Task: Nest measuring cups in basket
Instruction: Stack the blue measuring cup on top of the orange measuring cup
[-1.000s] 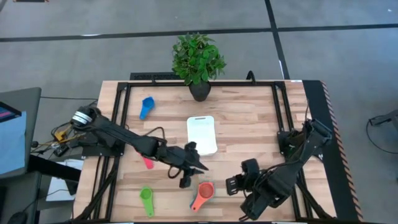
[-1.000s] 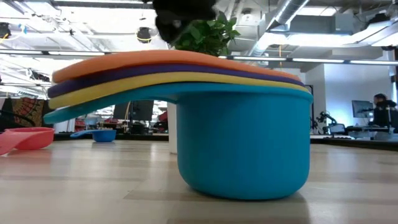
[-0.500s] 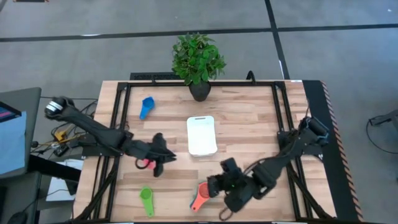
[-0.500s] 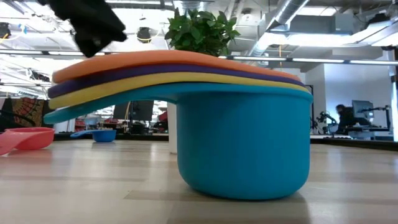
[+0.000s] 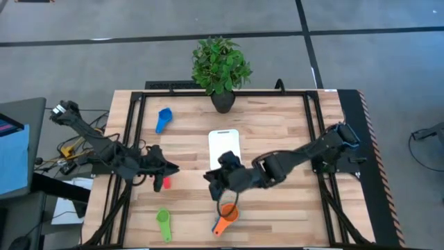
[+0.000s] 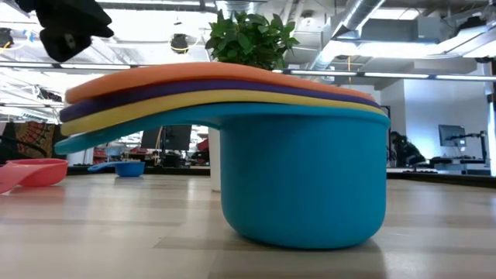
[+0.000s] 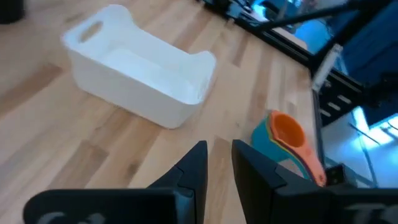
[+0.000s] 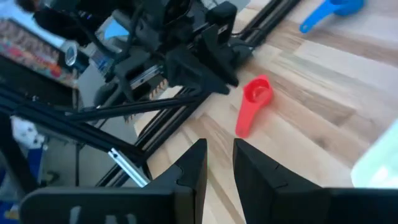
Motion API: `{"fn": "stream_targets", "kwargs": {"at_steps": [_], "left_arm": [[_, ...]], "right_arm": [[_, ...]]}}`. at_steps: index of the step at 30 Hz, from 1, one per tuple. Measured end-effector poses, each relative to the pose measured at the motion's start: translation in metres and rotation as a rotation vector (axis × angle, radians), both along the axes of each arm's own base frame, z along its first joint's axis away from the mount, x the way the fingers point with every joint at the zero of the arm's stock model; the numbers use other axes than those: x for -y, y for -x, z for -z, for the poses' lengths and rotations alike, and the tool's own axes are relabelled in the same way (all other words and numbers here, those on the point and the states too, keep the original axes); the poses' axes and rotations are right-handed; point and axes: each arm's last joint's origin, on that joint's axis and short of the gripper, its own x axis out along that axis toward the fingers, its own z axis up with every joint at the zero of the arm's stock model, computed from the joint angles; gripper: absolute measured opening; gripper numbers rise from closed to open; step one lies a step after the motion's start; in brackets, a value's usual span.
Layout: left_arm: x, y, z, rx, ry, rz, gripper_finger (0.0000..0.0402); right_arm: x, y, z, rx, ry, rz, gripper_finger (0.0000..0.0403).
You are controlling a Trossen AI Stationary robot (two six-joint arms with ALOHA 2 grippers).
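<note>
Wooden worktop [image 5: 277, 132] carries a white basket [image 5: 225, 148] at its centre, holding nothing. Four cups sit nested (orange on top) in a stack [image 5: 227, 214] near the front edge; blue [image 5: 164, 118], pink [image 5: 166, 182] and green [image 5: 164, 222] cups lie singly, seven in all. Right end effector [image 5: 216, 178] hovers high above the worktop, left end effector [image 5: 168, 169] beside pink; both empty, fingers narrowly apart. Next, probably: grasp one.
</note>
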Motion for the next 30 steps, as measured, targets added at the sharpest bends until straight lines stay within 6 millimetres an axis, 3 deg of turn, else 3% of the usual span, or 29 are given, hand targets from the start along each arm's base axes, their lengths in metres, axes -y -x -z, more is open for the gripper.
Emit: {"fn": "stream_targets", "kwargs": {"at_steps": [6,14,27,30], "left_arm": [[-0.006,0.009,-0.001,-0.005,-0.019,-0.052,0.0061],[-0.013,0.008,0.001,-0.031,-0.118,-0.094,0.0061],[-0.022,0.009,0.009,-0.085,-0.043,-0.210,0.0061],[-0.025,0.010,0.012,-0.105,0.000,-0.252,0.0061]], "right_arm": [[0.021,-0.009,-0.001,-0.012,0.045,-0.054,0.0103],[0.050,-0.015,0.003,-0.068,0.057,-0.061,0.0103],[0.110,-0.026,0.006,-0.119,0.224,-0.237,0.0103],[0.122,-0.038,0.021,-0.138,0.247,-0.251,0.0103]]}}
